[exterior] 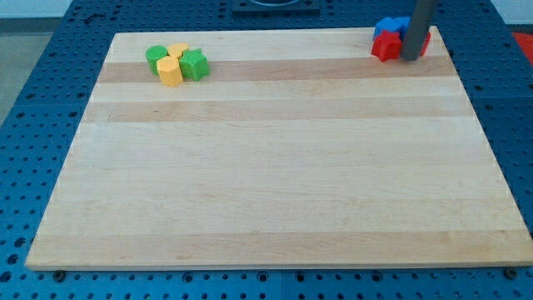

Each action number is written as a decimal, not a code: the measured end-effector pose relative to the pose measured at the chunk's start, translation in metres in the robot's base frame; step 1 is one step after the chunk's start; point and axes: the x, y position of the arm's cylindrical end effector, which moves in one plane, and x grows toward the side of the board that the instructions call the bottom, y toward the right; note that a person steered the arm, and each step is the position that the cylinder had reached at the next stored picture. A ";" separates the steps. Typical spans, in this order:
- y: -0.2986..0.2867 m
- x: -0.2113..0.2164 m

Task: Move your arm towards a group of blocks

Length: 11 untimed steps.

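Blue perforated bench (50, 125) frames a pale wooden board (275, 183) that fills most of the view, and I will use that board as my landmark. Its near half, toward the view's bottom, carries nothing.

Farther back, close to the board's far edge and toward its left corner, sits one cluster: a yellow hexagonal block (170, 72) nearest me, a green block (194, 64) touching it on the right, another green block (155, 57) on the left, and a second yellow block (177, 51) behind them, its shape hard to make out.

At the board's far right corner lies the other cluster: a red star-like block (385, 47), a blue block (387, 27) behind it, and a sliver of another red block (426, 42) beyond my rod. My tip (411, 59) rests on the board right against this group, just right of the red star-like block. As a tool it is a plain rod with nothing to spread or pinch, and it holds nothing.

I judge these blocks light, rigid and quick to slide on smooth wood. Since I can only push, contact belongs low on a flat face; an off-centre nudge would likely spin one or scatter the cluster.
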 end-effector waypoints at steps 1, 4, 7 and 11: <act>0.000 -0.001; -0.075 0.056; -0.275 0.078; -0.496 0.064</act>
